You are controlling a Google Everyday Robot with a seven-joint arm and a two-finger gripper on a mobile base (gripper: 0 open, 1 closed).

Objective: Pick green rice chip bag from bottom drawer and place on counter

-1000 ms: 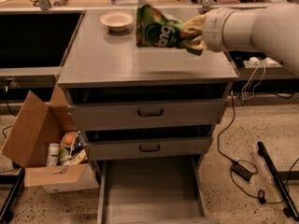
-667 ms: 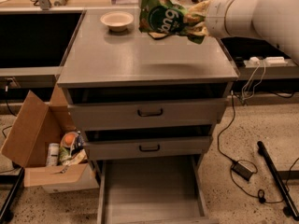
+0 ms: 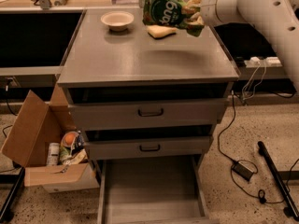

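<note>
The green rice chip bag (image 3: pixel 167 8) hangs in the air above the back right of the counter (image 3: pixel 145 55), tilted, its dark round logo facing me. My gripper (image 3: pixel 192 12) comes in from the upper right on a white arm and is shut on the bag's right edge. The bottom drawer (image 3: pixel 152 188) stands pulled open at the foot of the cabinet, its floor bare.
A white bowl (image 3: pixel 117 20) and a pale yellow sponge-like piece (image 3: pixel 161 31) lie at the back of the counter. An open cardboard box (image 3: pixel 46 148) with packets stands on the floor at left. Cables and a power brick (image 3: pixel 243 169) lie at right.
My gripper has carried the bag up and farther back over the counter. The pale yellow piece under it now shows.
</note>
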